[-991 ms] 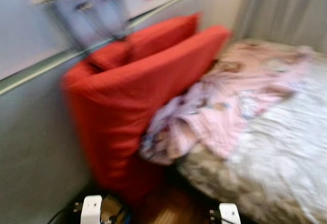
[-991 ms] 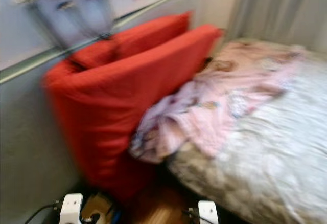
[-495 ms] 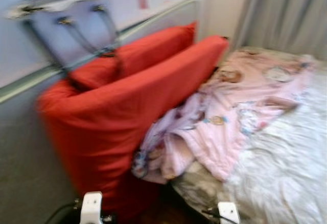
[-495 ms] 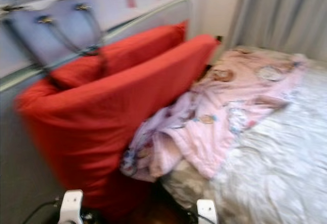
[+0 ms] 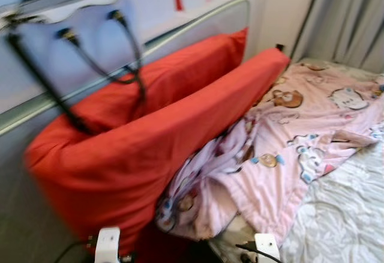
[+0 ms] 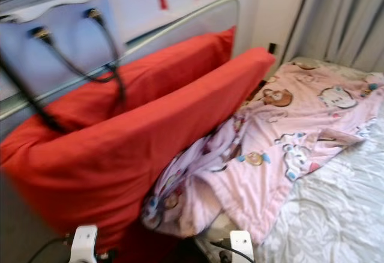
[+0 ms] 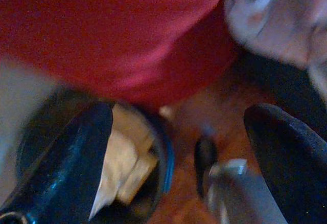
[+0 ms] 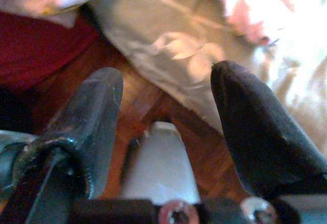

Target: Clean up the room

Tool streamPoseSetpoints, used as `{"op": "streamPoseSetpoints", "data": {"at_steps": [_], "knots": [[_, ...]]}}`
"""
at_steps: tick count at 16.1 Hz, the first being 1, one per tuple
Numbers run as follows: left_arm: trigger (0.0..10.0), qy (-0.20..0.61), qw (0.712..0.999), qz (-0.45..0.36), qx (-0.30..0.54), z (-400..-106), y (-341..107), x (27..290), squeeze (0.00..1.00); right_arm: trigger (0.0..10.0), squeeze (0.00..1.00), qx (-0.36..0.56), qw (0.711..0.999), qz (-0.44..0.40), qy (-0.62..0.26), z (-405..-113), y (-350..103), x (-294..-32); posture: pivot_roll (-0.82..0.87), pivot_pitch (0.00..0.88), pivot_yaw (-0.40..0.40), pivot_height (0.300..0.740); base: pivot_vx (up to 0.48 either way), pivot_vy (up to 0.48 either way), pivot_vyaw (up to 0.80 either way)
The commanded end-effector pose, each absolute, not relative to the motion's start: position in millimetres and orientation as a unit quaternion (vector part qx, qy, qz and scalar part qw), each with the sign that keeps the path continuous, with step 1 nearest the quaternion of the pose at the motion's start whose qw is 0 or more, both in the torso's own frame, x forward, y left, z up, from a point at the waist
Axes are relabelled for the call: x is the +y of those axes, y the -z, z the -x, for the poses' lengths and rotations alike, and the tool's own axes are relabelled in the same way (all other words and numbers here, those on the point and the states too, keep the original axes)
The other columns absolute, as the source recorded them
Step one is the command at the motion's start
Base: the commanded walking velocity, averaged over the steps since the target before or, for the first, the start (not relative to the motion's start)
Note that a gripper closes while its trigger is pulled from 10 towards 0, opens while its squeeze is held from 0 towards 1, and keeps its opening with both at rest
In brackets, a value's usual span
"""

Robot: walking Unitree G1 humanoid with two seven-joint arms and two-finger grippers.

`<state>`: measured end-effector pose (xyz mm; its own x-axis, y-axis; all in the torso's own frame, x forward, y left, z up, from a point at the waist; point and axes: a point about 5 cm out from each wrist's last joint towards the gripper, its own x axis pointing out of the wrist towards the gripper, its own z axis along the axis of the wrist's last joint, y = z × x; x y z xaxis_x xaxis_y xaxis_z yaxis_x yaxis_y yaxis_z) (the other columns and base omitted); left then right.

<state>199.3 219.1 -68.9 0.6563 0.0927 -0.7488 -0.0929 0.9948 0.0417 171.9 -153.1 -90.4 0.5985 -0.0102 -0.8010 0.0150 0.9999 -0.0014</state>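
Observation:
One big red folded mattress leans against a grey mattress stood on edge against the wall. A pink blanket (image 5: 282, 155) printed with cartoon animals lies crumpled on the bed, one end bunched against the red mattress. Under it is a white sheet (image 5: 342, 215). A pale blue handbag (image 5: 66, 41) with black handles hangs at the upper left, over the red mattress. Both arms hang low in front of the bed. My left gripper (image 7: 176, 127) is open over the wooden floor, nothing between its fingers. My right gripper (image 8: 167, 81) is open too, above the floor by the bed's edge.
A dark round bin with a blue rim (image 7: 167, 160) holds crumpled tan paper on the floor beneath the red mattress. Grey curtains (image 5: 354, 23) hang behind the bed at the right. A grey mattress stood on edge runs along the left. Bed cover (image 8: 168, 40) hangs toward the wooden floor (image 8: 148, 101).
The whole picture has shifted and sharpened: the camera has come closer to the bed and red mattress. Both arms keep their place at the bottom of the view.

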Motion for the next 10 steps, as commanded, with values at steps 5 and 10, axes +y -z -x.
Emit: {"op": "streamPoseSetpoints", "data": {"at_steps": [5, 10], "knots": [[10.0, -0.047, 0.913, 0.008, 0.405, -198.5, 69.9, 214.3, 0.0, 10.0, 0.0, 0.418, 0.908, -0.018, 0.031, -185.9, 82.8, -159.6, -0.02, 0.0, 0.033, 0.74, 0.0, 0.0, 0.0], [10.0, -0.048, 0.914, 0.006, 0.403, -202.0, 68.5, 212.8, 0.0, 10.0, 0.0, 0.414, 0.909, -0.021, 0.045, -189.6, 80.7, -167.5, -0.03, 0.0, 0.054, 0.74, 0.0, 0.0, 0.0]]}}
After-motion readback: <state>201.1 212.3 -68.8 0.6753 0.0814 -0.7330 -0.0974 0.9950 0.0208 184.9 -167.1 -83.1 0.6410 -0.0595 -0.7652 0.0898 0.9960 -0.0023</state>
